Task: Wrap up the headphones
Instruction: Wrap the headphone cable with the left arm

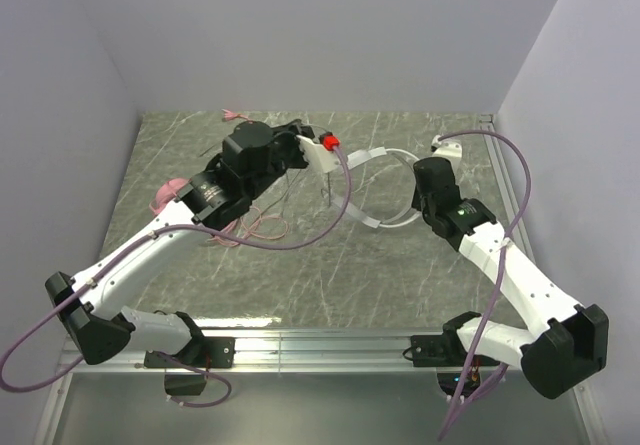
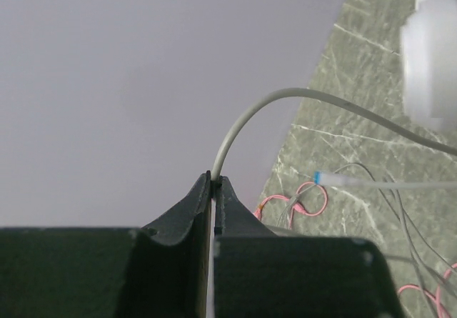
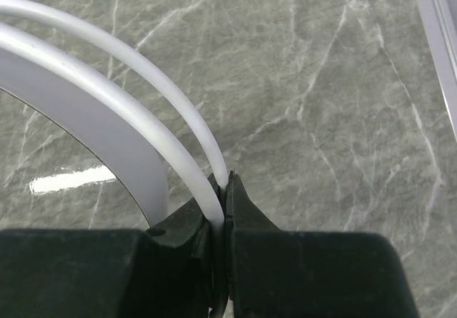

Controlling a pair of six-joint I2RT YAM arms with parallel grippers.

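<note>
We see the left gripper [image 2: 214,181] pinched tight on the thin cord [image 2: 300,92], and the right gripper [image 3: 225,184] clamped on the white headband [image 3: 121,103].

At 2 o'clock from table [image 1: 400,265] centre: white-grey headset [image 1: 390,221], headband of wide strip plus two thin tubes, arched; one thin tube pinched in right gripper [image 3: 225,189]. Thin grey cord [image 2: 300,91] clamped in left gripper [image 2: 214,184], curving away toward 3 o'clock. At 9 o'clock edge: pink headset [image 1: 165,193], mostly hidden. Pink cord [image 1: 255,230] in loose loops toward 8 o'clock.
</note>
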